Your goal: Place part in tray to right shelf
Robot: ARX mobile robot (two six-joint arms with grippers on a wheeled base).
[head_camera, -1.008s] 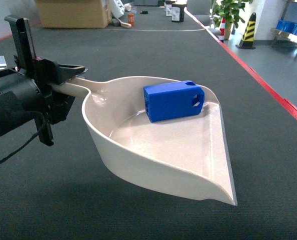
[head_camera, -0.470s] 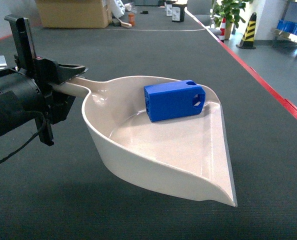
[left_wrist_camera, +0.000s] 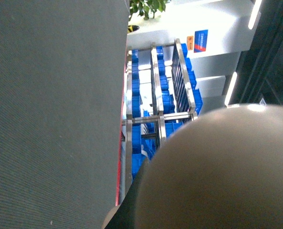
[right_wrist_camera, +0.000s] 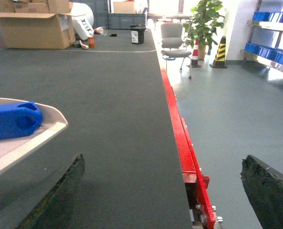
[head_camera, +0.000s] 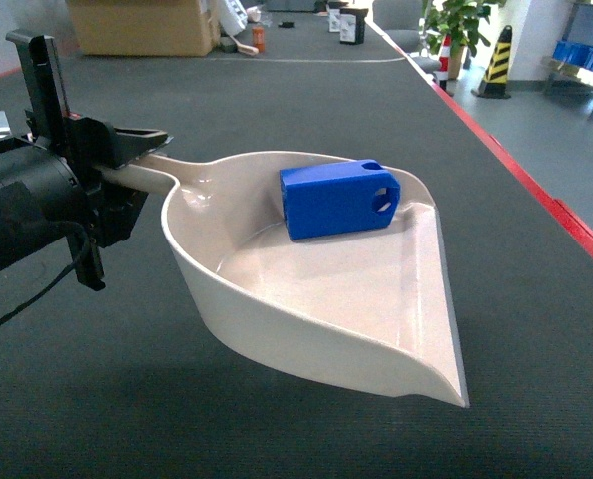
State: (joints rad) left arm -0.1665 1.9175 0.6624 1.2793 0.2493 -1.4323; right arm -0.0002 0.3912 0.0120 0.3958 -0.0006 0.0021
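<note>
Head view: even, bright indoor light, sharp focus; soft shadow under tray on dark table top. Left wrist view: tray underside close and blurred, glare patch on top edge, background lamps overexposed. Right wrist view: windows blown out, near finger soft

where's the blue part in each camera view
Head: the blue part lies in the tray, centre, slightly above the middle.
Left wrist: not in view; a beige surface fills the lower right.
Right wrist: far left edge, mid-height, on the tray.
Shared landmark: the tray.
</note>
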